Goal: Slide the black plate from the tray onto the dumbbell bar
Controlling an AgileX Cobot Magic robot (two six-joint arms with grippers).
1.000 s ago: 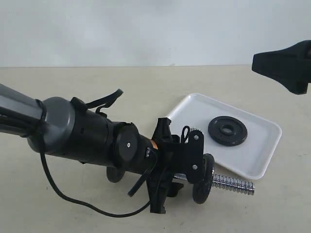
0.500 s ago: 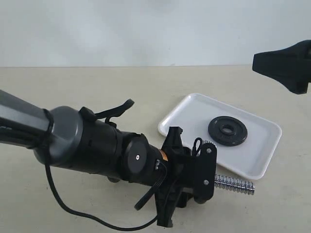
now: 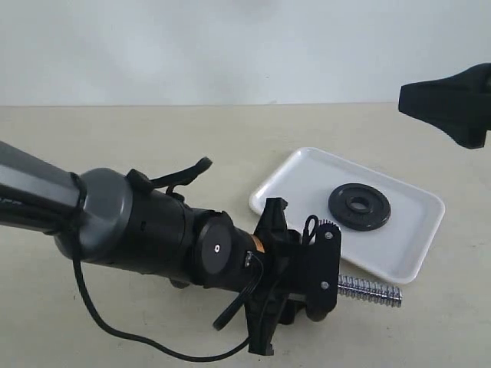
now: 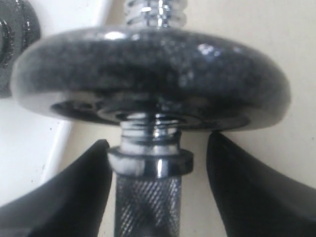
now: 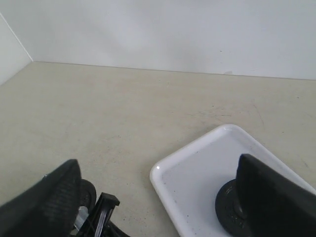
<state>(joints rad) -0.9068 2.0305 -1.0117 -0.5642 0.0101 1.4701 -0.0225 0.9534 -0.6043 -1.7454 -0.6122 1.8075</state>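
Left wrist view: the left tool (image 4: 157,148), low at the counter (image 3: 153,138), stands released astride the dumbbell bar (image 4: 148,207), with the bolted disc (image 4: 148,64) just beyond it. The right tool (image 5: 158,170) hangs high and released, with the black plate (image 3: 359,206) below it in the tray (image 3: 307,176).

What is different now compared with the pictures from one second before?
The left gripper moved down and rightward in the exterior view, over the dumbbell bar; its jaws now straddle it, open. The black plate, the tray and the right gripper stayed as they were.
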